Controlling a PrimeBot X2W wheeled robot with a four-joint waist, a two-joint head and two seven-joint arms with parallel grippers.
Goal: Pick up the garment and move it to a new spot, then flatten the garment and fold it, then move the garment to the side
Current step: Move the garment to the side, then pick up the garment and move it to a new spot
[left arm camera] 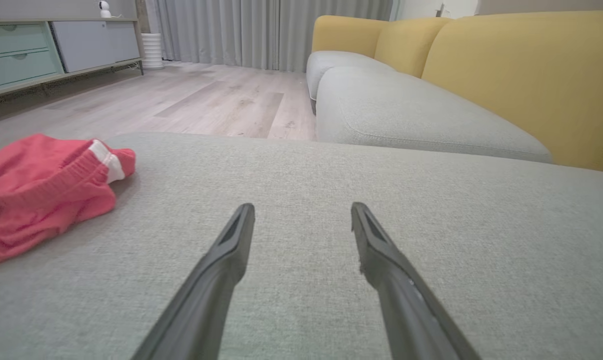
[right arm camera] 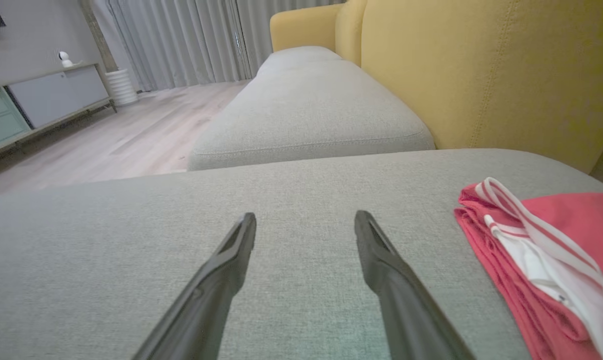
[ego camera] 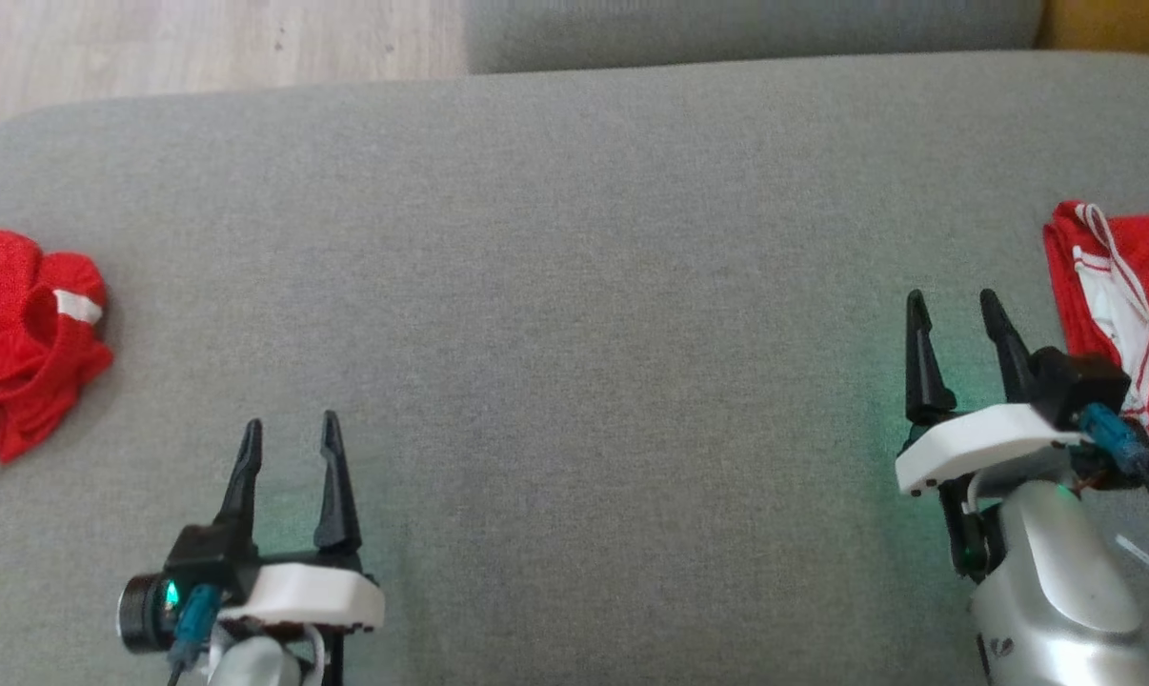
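A crumpled red garment [ego camera: 22, 333] with a white band lies at the left edge of the grey sofa cushion [ego camera: 574, 238]; the left wrist view has it low on the left [left arm camera: 41, 195]. A folded red garment with white stripes [ego camera: 1122, 305] lies at the right edge, seen close in the right wrist view [right arm camera: 546, 260]. My left gripper [ego camera: 290, 436] hovers open over bare cushion, right of the crumpled garment, and is seen along its fingers [left arm camera: 301, 212]. My right gripper [ego camera: 953, 307] is open just left of the folded garment, with nothing between its fingers [right arm camera: 305, 221].
Yellow sofa backrest [right arm camera: 481, 70] rises beyond the cushion. A second grey seat cushion [left arm camera: 411, 115] adjoins at the far side. Wooden floor [left arm camera: 191, 100] lies past the cushion's far-left edge, with a low cabinet [left arm camera: 41, 50] and grey curtains behind.
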